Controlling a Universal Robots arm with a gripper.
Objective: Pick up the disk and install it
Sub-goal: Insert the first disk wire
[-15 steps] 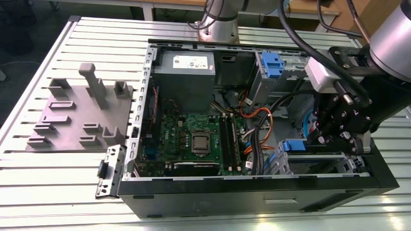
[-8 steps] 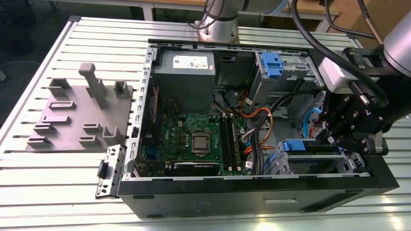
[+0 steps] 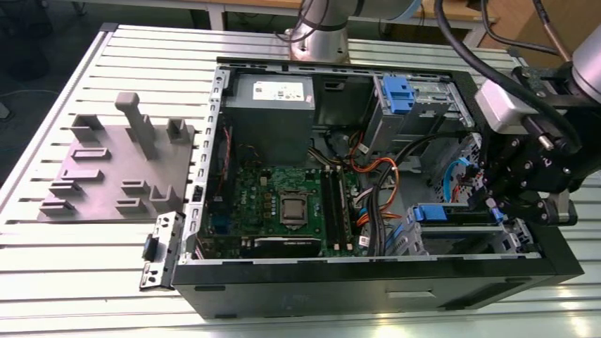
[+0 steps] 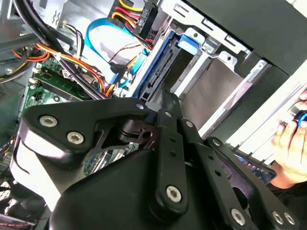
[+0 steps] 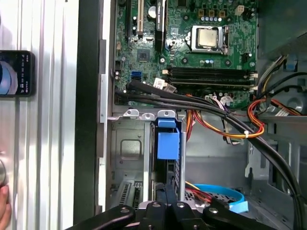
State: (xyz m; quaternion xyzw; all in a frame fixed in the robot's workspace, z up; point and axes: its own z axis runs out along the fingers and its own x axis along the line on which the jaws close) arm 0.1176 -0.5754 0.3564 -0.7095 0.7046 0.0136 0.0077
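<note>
Inside the case's drive bay [image 5: 125, 148], disk [image 5: 168, 143] apparently seated, jaws closed above it.

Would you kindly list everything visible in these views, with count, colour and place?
Open black metal computer case: one, on the slatted table.
Slatted light metal table: one, under everything.
Green motherboard: one, inside the case.
Grey metal power supply box: one, far corner of the case.
Blue-framed disk: one, standing in the drive cage, at the end effector's tips.
Orange, red and yellow cable bundle: one, beside the motherboard.
Grey plastic fixture block: one, on the exterior view's left.
Person's hand: one, beside the case.
Black end effector: one, at the drive cage.
</note>
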